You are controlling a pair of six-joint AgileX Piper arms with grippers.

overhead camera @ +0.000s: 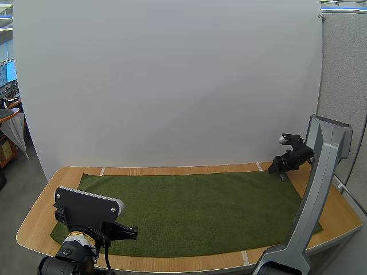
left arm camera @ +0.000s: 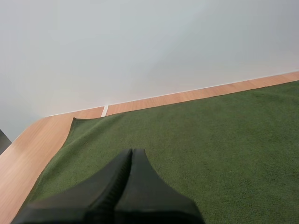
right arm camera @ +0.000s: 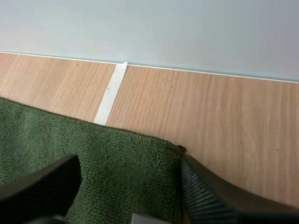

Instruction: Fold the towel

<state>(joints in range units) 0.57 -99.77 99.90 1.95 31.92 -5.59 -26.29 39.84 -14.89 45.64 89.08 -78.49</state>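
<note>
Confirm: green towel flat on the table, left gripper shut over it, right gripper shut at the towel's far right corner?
One thing is off: the right gripper is open, not shut. The right wrist view shows its jaws standing apart at the corner of the towel. The rest holds: the towel lies flat on the table, and the left gripper is shut over it.

Plain white backdrop (overhead camera: 172,86) across most of the frame, meeting the light wooden table (overhead camera: 34,226) along its far edge. Narrow white tape strips (overhead camera: 102,171) on the tabletop near that edge. Grey partition panel (overhead camera: 344,74) at the right, under a ceiling light (overhead camera: 344,7) in the upper right corner. At the left edge, grey floor (overhead camera: 20,183) and a cluttered desk (overhead camera: 6,112) farther back. Looks softly, evenly lit.
</note>
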